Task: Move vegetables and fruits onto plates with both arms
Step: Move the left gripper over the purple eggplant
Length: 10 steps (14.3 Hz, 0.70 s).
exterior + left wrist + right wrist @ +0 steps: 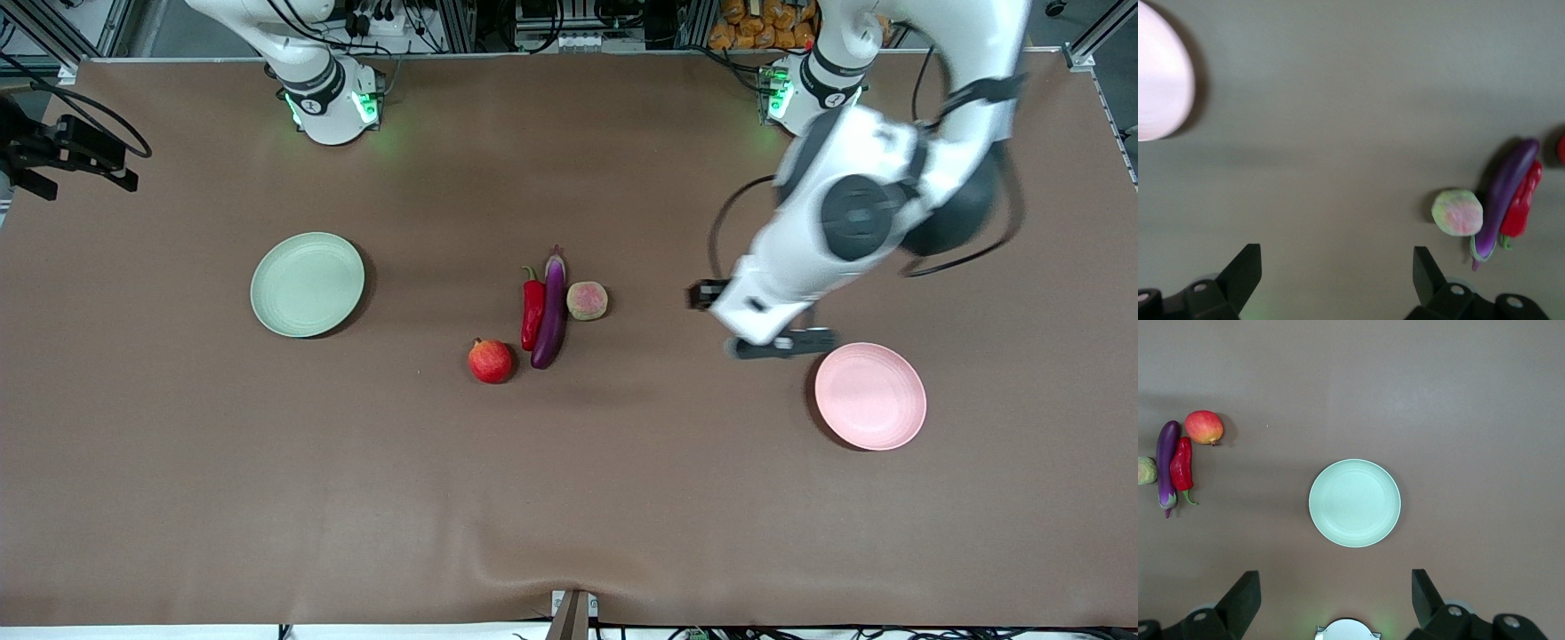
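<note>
The purple eggplant (551,311) lies mid-table with the red chili (532,313) touching it on the side toward the right arm's end. The yellowish fruit (587,300) sits beside the eggplant toward the left arm's end. The pomegranate (491,361) is nearer the camera. The green plate (307,284) and the pink plate (870,396) hold nothing. My left gripper (781,345) (1337,257) is open and empty over bare table between the yellowish fruit (1457,212) and the pink plate (1158,73). My right gripper (1336,580) is open and empty, high up, looking down on the green plate (1355,503).
A brown cloth covers the table and has a fold near its front edge (498,556). My black right gripper (62,147) sticks in at the right arm's end. The right arm's base (1348,630) shows under its gripper.
</note>
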Each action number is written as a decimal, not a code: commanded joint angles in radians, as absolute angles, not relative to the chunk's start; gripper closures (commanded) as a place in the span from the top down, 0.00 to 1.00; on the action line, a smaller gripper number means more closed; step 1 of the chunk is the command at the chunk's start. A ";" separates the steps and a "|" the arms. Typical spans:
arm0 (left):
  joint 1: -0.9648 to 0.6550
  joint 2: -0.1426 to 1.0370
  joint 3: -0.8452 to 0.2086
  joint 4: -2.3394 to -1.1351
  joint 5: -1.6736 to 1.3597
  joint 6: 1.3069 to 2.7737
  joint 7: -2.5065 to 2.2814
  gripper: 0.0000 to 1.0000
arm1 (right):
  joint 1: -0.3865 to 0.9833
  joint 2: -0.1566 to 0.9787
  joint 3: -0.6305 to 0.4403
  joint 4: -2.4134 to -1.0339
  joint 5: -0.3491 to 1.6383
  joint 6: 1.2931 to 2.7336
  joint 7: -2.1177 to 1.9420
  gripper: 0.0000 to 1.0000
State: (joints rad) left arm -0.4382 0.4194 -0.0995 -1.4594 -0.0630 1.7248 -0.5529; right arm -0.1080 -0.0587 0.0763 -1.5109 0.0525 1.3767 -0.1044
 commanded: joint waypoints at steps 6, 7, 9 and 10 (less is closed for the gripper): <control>-0.682 0.713 -0.078 -1.350 0.069 2.150 -0.866 1.00 | -0.109 -0.038 0.074 -1.489 0.052 1.362 -0.107 1.00; -0.708 0.750 -0.075 -1.348 0.075 2.222 -0.926 1.00 | -0.107 -0.038 0.074 -1.489 0.052 1.362 -0.107 1.00; -0.774 0.794 -0.031 -1.347 0.087 2.327 -0.960 1.00 | -0.107 -0.038 0.074 -1.489 0.052 1.364 -0.104 1.00; -0.810 0.811 0.003 -1.345 0.089 2.371 -0.959 1.00 | -0.109 -0.038 0.074 -1.489 0.052 1.364 -0.104 1.00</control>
